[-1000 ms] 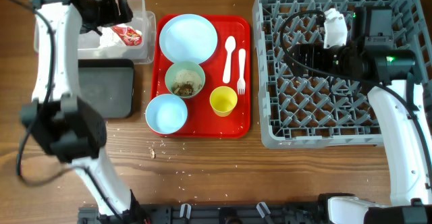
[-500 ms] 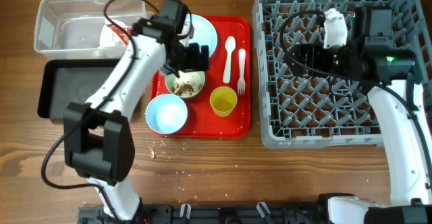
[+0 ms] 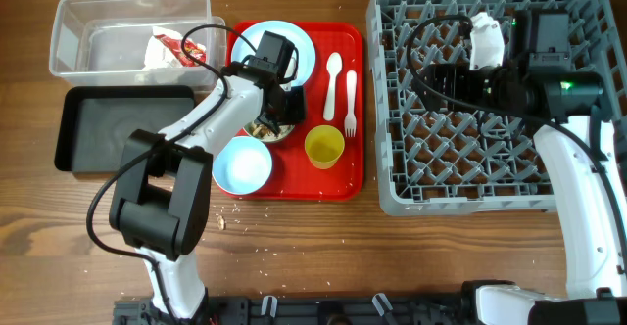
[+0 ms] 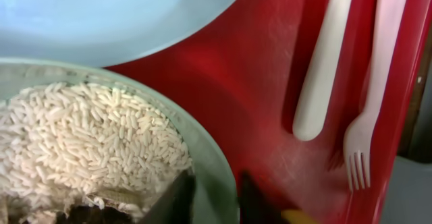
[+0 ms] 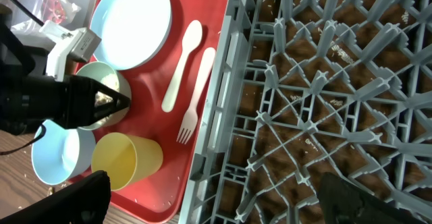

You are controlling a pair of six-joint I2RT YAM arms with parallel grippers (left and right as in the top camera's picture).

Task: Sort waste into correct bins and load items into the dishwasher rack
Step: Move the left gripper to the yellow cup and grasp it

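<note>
My left gripper [image 3: 286, 110] [image 4: 216, 187] is down on the red tray, shut on the right rim of the pale green bowl [image 4: 202, 143] [image 3: 263, 129], one finger inside and one outside. The bowl holds beige rice-like food scraps [image 4: 88, 136]. Next to it are the pale blue plate [image 3: 306, 51], pale blue bowl [image 3: 242, 163], yellow cup [image 3: 324, 147], white spoon [image 3: 332, 80] and fork [image 3: 350, 105]. The snack wrapper [image 3: 168, 49] lies in the clear tub [image 3: 88, 41]; the black tray [image 3: 108, 134] sits below it. My right gripper [image 5: 216, 207] hangs open over the dishwasher rack [image 3: 470, 159].
The red serving tray [image 3: 294, 183] carries all the dishes, between the bins on the left and the rack on the right. A few crumbs [image 3: 223, 222] lie on the wooden table in front of it.
My left arm swung from over the clear tub to the red tray, came down on the green bowl, and its jaws closed on the rim. The right arm has not moved.
</note>
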